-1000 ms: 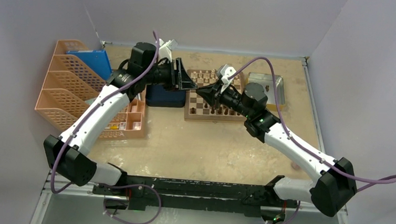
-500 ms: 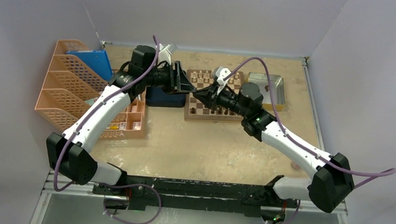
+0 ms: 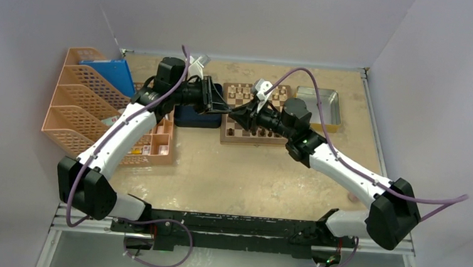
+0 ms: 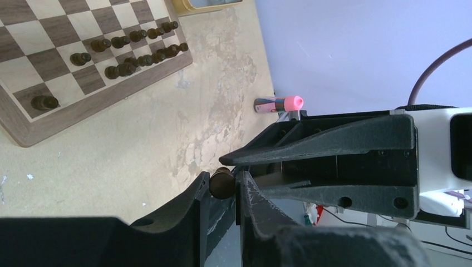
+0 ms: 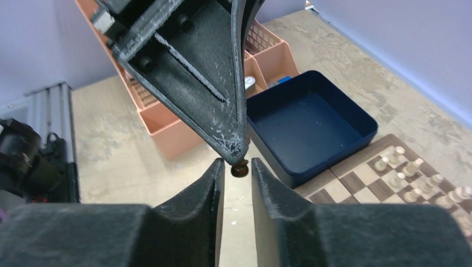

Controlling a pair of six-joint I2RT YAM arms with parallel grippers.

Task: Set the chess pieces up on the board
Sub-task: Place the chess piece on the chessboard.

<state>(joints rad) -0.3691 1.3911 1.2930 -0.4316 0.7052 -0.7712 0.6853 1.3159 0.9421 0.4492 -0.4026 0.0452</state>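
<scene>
Dark wood chess piece (image 4: pixel 221 183) is clamped in left tool (image 4: pixel 222 179), lower ctr of left wrist view, off board (image 4: pixel 106 100) at upper left. Right tool (image 5: pixel 237 164) brackets it; grip can't be told. Prob. light, stiff, slick: to be pinched mid-body, gently.

Open table (image 3: pixel 237 171) robot-side of board (image 3: pixel 240 139); blue tray (image 5: pixel 309 122) close on L.

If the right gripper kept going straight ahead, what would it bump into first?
The little dark chess piece between its tips, then the left gripper, pointing right back at it. They look nearly touching, though depth is unclear.
</scene>
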